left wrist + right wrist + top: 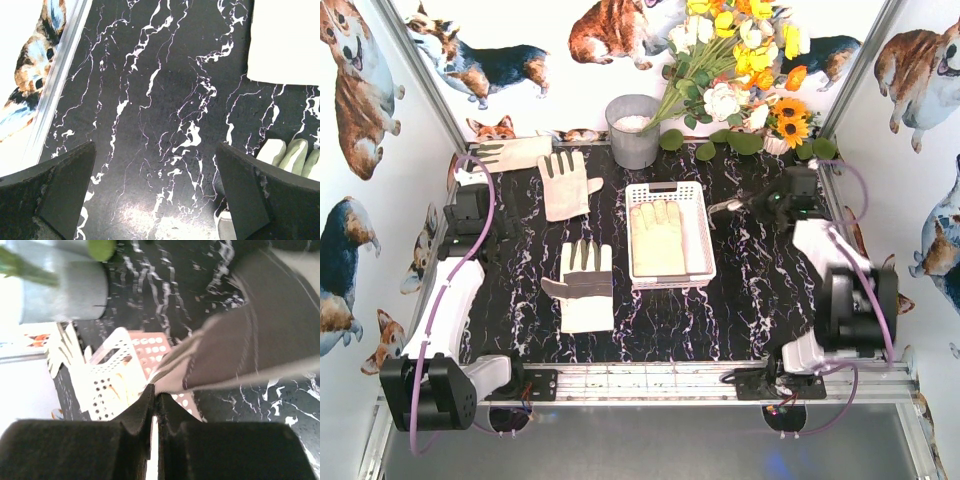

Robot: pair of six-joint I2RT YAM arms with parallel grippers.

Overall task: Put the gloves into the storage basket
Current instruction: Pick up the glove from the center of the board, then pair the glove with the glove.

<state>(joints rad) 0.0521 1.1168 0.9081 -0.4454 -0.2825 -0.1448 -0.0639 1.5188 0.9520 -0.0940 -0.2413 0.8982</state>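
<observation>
Right pincer (154,396) clamps a grey glove (250,340), plain only in its wrist view; left pincer (156,150) gapes wide.

Top view looks down on the table (520,300); close wrist views share it, the right also the basket (107,385).

Black marble desk (750,300) carries white basket (708,250), grey bucket (633,135), near glove (582,290), far glove (565,185), corner glove (515,152).
</observation>
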